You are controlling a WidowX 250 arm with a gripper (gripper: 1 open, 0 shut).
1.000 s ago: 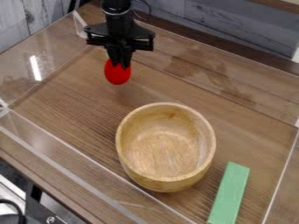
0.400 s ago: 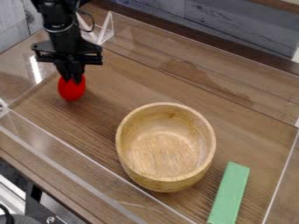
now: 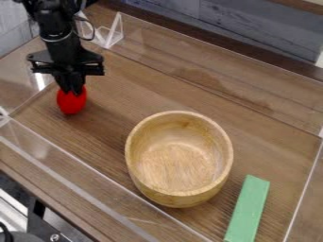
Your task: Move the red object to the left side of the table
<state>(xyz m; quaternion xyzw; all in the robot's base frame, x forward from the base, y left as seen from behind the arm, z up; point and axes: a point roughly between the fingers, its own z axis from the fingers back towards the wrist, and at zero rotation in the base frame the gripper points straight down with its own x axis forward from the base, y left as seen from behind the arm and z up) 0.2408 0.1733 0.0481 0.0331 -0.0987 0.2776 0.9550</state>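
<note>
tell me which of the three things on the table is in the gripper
The red object, at the table's left side under the gripper. The wooden bowl and green bar lie apart, untouched.

red object at the table's left edge

the red object [image 3: 72,101] is a small, rounded, bright-red toy, upright, low over or on the brown wood-grain table [image 3: 190,85], near its left edge and far-left corner. its top is hidden. low clear walls border the table.
</note>
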